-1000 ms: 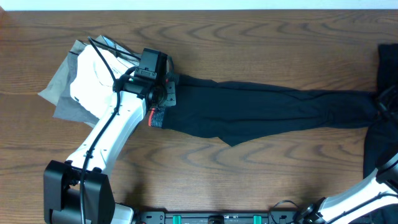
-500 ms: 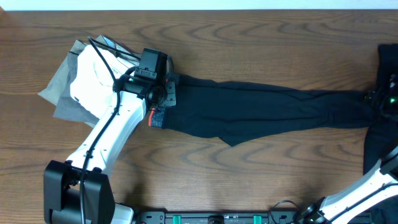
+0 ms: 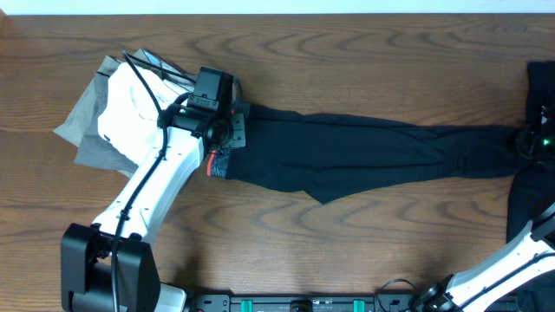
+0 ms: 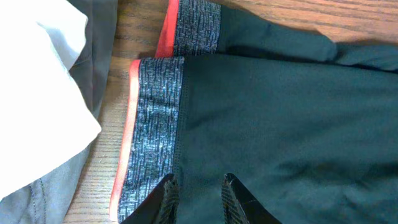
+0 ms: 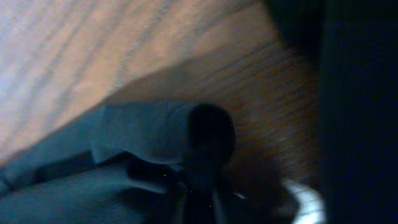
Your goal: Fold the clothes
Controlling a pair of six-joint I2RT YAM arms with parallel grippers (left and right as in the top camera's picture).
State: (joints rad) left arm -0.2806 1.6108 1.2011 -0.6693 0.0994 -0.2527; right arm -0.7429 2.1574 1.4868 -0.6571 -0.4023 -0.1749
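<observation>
I have the long black stretch leggings (image 3: 364, 152) laid out flat across the middle of the brown wood-grain table (image 3: 347, 52). Their heathered grey waistband (image 4: 155, 124) carries a coral-red edge. The legs lie one on the other in a narrow dark strip, with a slack bulge of fabric along the near side.

In the overhead view the long axis runs left to right. The waistband end points left and the cuffs point to the right edge of the table.

My left gripper (image 4: 198, 193) hovers over the black cloth just inside the waistband. Its fingers stand a narrow gap apart, tips down above the fabric, and they have no cloth nipped between them. My right gripper (image 3: 536, 141) is at the cuff end. Its fingers are pressed together, and a rolled fold of the cuff bunches up right at the tips, though that wrist view is dark and blurred.

Beyond the waistband a white soft garment (image 3: 121, 113) lies on a flat grey garment (image 3: 82, 130), partly under my left arm. Another black cloth piece (image 3: 539, 87) lies at the right edge, close by the cuffs.
</observation>
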